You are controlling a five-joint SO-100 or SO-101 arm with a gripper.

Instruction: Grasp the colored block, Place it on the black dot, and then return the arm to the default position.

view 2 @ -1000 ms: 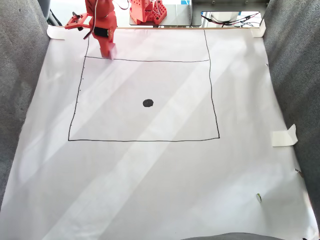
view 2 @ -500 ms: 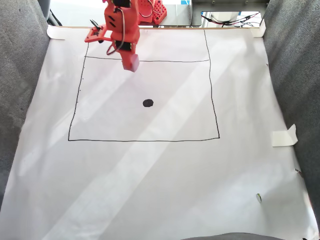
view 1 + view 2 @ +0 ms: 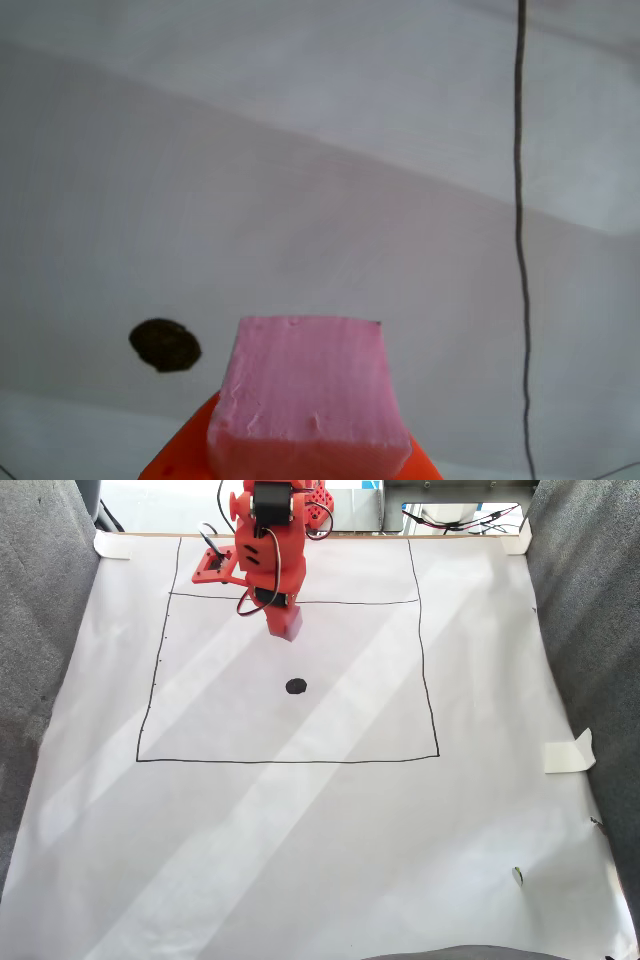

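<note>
Pink dimpled foam cube [image 3: 308,395] in orange pincer [image 3: 283,623].

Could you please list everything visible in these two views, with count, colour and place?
block: one, pink, held in the gripper, above the paper.
dot: one, black, inside the drawn square, near its middle.
square: one, thin black lines, on the paper.
paper: one sheet, white, covering the table.
tape: one loose piece at the paper's right edge, white.
cables: several, red and black, beyond the far edge.
gripper: one, orange, shut on the block, short of the dot.
</note>
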